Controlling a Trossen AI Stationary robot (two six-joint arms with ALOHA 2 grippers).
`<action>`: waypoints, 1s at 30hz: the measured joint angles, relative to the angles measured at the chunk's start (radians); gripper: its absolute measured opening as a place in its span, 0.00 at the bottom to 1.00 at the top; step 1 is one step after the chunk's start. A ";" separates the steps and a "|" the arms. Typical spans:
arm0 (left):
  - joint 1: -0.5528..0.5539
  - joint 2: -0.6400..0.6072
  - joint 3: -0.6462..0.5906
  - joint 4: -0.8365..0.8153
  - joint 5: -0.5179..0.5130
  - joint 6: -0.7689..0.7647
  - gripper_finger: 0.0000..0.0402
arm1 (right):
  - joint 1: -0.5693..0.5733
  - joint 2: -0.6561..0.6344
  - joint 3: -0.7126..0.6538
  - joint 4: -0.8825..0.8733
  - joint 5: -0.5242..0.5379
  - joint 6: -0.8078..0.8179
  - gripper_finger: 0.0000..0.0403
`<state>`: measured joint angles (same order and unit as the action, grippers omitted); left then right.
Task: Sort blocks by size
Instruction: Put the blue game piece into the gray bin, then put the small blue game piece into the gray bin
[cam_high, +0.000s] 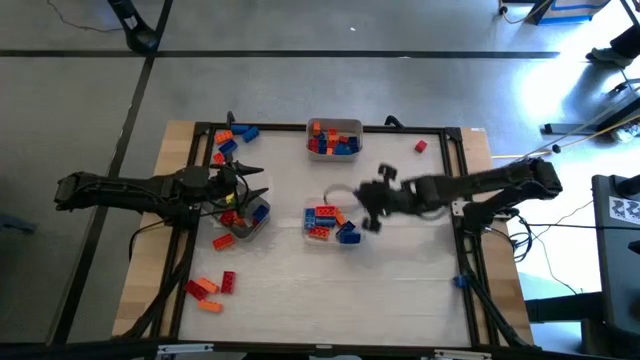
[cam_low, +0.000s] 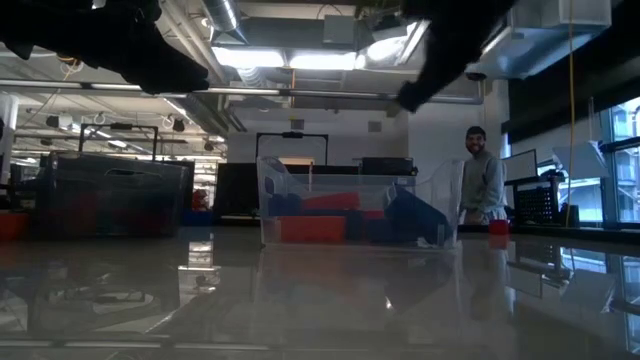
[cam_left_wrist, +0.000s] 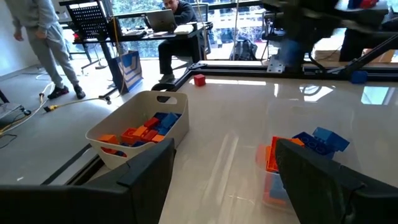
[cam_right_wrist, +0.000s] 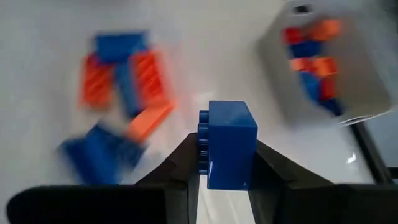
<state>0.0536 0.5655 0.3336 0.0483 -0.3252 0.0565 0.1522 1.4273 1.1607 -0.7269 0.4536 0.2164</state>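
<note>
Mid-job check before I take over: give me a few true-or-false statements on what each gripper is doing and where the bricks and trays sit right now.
1. The right gripper is shut on a blue brick. True.
2. The left gripper holds an orange brick. False: its fingers stand open with nothing between them, above the clear tray at the table's left.
3. The grey tray at the table's far edge is empty. False: it holds blue, red and orange bricks.
4. A single red brick lies alone near the far right corner of the table. True.
5. All bricks are already in trays. False: loose bricks lie at the near left, and more at the far left.
</note>
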 joint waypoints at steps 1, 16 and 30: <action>0.000 0.000 0.000 0.000 0.000 -0.001 0.66 | -0.040 0.000 0.000 0.026 0.000 -0.012 0.24; 0.000 0.000 0.000 0.000 0.000 -0.004 0.66 | -0.530 0.166 -0.037 0.477 -0.204 -0.176 0.24; 0.000 0.000 0.000 -0.003 0.000 -0.004 0.66 | -0.644 0.301 -0.039 0.623 -0.276 -0.155 0.48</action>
<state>0.0536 0.5652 0.3336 0.0456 -0.3252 0.0524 -0.4921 1.7287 1.1221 -0.1034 0.1775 0.0613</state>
